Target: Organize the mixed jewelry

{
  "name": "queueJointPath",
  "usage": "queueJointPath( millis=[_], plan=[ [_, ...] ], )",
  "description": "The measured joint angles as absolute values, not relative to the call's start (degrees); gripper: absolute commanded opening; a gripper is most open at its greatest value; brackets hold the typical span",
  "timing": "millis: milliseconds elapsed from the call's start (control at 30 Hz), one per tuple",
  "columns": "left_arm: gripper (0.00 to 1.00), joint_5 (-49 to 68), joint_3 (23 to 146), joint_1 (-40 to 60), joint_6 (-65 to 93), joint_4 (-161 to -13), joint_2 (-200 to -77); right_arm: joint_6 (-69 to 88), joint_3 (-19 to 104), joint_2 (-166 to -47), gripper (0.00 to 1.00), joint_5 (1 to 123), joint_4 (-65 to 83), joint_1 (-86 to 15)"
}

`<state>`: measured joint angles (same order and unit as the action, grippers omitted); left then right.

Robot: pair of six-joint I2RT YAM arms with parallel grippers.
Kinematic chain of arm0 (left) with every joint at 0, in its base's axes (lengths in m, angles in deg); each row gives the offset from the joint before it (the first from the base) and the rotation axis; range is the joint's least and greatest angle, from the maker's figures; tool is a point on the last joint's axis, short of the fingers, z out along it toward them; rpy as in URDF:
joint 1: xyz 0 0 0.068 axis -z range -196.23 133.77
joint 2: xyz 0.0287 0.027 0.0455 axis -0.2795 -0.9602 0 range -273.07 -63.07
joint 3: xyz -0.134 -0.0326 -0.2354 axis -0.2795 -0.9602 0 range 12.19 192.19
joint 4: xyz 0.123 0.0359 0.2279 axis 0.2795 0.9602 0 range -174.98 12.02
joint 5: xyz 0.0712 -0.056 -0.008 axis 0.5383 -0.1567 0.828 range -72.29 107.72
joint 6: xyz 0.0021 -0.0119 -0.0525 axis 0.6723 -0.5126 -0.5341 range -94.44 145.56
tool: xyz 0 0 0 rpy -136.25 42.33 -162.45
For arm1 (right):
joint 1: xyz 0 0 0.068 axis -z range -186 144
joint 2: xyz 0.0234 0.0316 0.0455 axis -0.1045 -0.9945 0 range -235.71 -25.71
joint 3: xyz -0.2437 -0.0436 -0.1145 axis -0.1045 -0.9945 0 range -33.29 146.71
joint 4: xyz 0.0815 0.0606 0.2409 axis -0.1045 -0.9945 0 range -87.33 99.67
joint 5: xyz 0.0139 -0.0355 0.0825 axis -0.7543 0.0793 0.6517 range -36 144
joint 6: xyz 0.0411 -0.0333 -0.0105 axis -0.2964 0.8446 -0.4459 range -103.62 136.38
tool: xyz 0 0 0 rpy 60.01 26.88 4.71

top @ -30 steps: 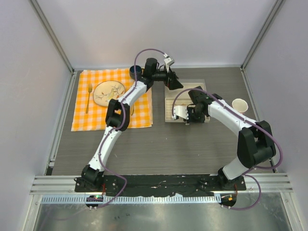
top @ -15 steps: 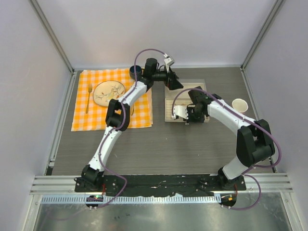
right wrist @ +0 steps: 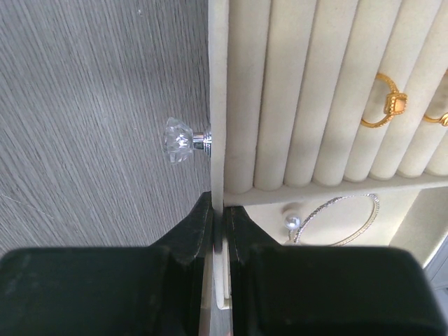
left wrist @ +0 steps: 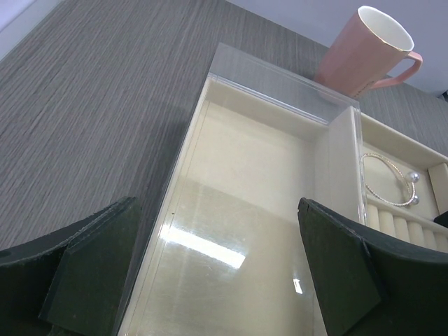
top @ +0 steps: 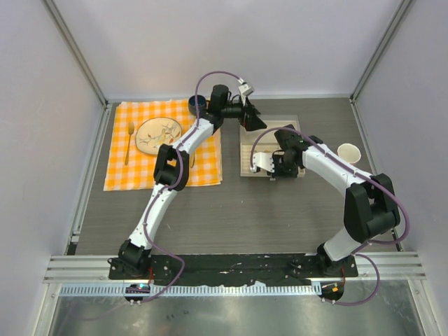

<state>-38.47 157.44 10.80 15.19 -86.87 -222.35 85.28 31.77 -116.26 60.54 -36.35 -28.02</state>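
Observation:
The mixed jewelry [top: 159, 133] lies in the jewelry box; a patterned beige plate [top: 145, 143] lies at the back left. A beige jewelry box [top: 246, 159] stands at the back centre. My left gripper [top: 253, 122] hangs open and empty over its far compartment [left wrist: 252, 161]. My right gripper [right wrist: 218, 210] is shut on the front wall [right wrist: 218, 105] of the ring tray, just below a crystal knob [right wrist: 178, 138]. Two gold rings [right wrist: 387, 103] sit in the ring rolls. A thin silver hoop [right wrist: 337, 220] with a pearl lies beside them; it also shows in the left wrist view [left wrist: 388, 183].
The plate sits on an orange checked cloth [top: 126, 171] with a fork [top: 129, 140] to its left. A dark blue cup [top: 195, 103] stands on the back right of the cloth. A pink mug [left wrist: 367, 49] stands right of the box; it also shows in the top view [top: 348, 152].

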Motion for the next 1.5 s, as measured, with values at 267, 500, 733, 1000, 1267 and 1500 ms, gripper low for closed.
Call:
queueJointPath(
  millis=[267, 500, 733, 1000, 1267, 1500],
  plan=[
    [1.0, -38.53, 157.33, 10.8, 15.19, -87.15, -222.35, 85.31, 32.84, -116.23, 0.01, 60.45, -37.68, -27.93],
    [1.0, -38.64, 157.25, 10.8, 15.19, -87.42, -222.35, 85.31, 33.38, -116.26, 0.01, 60.24, -38.36, -27.93],
    [1.0, -38.93, 157.14, 10.8, 15.17, -87.87, -222.44, 85.35, 33.71, -116.23, 0.01, 60.08, -38.66, -27.93],
    [1.0, -39.12, 157.14, 10.82, 15.02, -88.2, -222.48, 85.52, 34.5, -116.34, 0.01, 60.08, -39.36, -27.93],
    [1.0, -39.15, 157.14, 10.82, 15.0, -88.27, -222.5, 85.48, 34.65, -116.41, 0.01, 60.91, -39.43, -27.43],
    [1.0, -39.34, 157.14, 10.82, 14.78, -88.66, -222.59, 85.41, 34.65, -116.41, 0.01, 62.31, -38.23, -26.84]
  ],
)
